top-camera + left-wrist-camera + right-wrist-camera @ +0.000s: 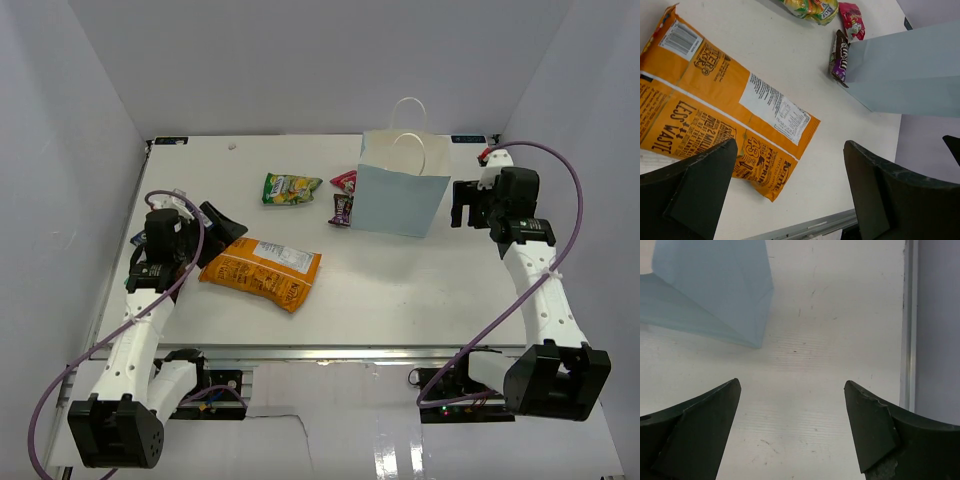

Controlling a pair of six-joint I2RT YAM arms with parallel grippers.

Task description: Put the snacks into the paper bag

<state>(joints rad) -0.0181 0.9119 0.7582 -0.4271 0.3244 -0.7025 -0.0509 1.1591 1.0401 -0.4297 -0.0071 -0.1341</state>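
Observation:
The light-blue paper bag [402, 197] stands upright at the back, right of centre, with white cord handles; it also shows in the left wrist view [905, 70] and the right wrist view [710, 287]. A large orange chip bag [262, 271] lies flat left of centre, also in the left wrist view [715, 110]. A green candy bag [289, 188], a red packet [345, 180] and a dark purple packet [342, 209] lie left of the paper bag. My left gripper [222, 226] is open and empty, just left of the chip bag. My right gripper [463, 204] is open and empty, right of the paper bag.
White walls enclose the table on the left, back and right. A small blue packet [136, 238] peeks out at the table's left edge behind my left arm. A metal rail [330, 352] runs along the table's front edge.

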